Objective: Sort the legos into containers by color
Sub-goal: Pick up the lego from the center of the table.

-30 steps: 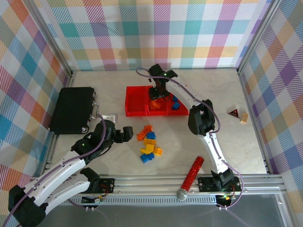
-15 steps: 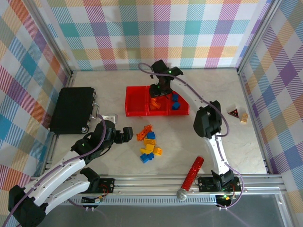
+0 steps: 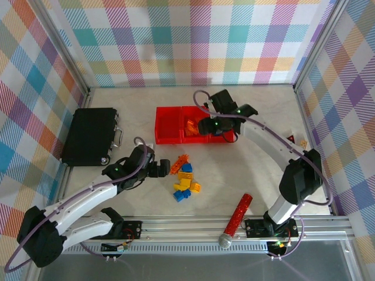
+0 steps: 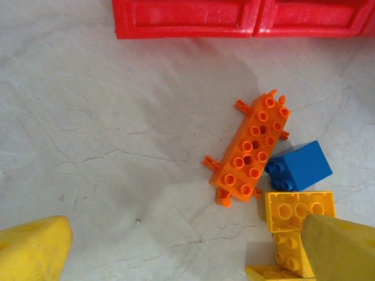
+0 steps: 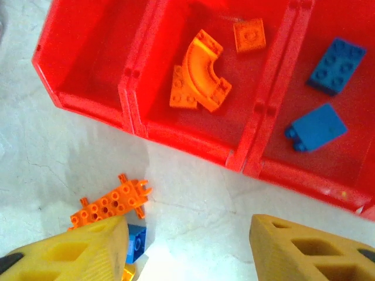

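Long orange brick (image 4: 251,151), at one o'clock of our wide-open, empty left gripper (image 4: 187,249): we are judging it light, rigid and slick, and favouring a pinch across its long sides; right gripper (image 5: 187,252) part open, empty.

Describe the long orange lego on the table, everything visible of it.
The long orange lego is a glossy plastic plate with two rows of studs and small prongs jutting from its sides and ends. It lies flat, studs up, diagonal on the marbled table, apart from the red bins. A blue brick appears to touch one long side; nothing grips it.
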Controlling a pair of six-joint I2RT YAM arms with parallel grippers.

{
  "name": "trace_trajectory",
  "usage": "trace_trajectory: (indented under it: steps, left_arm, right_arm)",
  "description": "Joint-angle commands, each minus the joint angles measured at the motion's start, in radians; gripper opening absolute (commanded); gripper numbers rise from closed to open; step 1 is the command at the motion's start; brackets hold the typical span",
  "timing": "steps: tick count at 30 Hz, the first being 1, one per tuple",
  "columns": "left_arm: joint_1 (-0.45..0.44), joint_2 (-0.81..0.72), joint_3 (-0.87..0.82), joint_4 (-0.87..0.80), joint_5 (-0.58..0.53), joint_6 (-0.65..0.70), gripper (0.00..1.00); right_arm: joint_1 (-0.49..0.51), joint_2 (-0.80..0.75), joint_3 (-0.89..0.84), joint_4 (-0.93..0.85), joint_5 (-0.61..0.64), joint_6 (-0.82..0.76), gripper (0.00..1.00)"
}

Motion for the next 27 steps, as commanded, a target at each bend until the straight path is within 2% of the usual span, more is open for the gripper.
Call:
trace_trajectory:
  steps: [1,10,15,18,22,27]
  left_arm:
    - [-0.019,0.056,0.056,0.002,0.036,0.033,1.00]
    - [-0.035,0.198,0.125,-0.053,0.005,0.046,1.00]
    - [-0.038,0.229,0.129,-0.049,-0.004,0.034,1.00]
    - [-0.037,0.231,0.122,-0.040,-0.014,0.014,1.00]
    - [-0.038,0.214,0.095,-0.022,-0.021,-0.015,1.00]
    - [-0.038,0.152,0.050,-0.010,-0.051,-0.051,1.00]
  right_arm:
    - [-0.003,-0.060,-0.093,0.078,-0.003,0.055,0.58]
    - [-0.003,-0.136,-0.212,0.096,0.010,0.091,0.59]
    - [0.010,-0.102,-0.201,0.097,-0.096,0.144,0.61]
    - [0.058,-0.056,-0.182,0.057,-0.069,0.188,0.64]
    - [0.131,0.006,-0.162,0.015,-0.021,0.257,0.76]
    - [0.199,0.074,-0.161,0.024,-0.012,0.317,0.78]
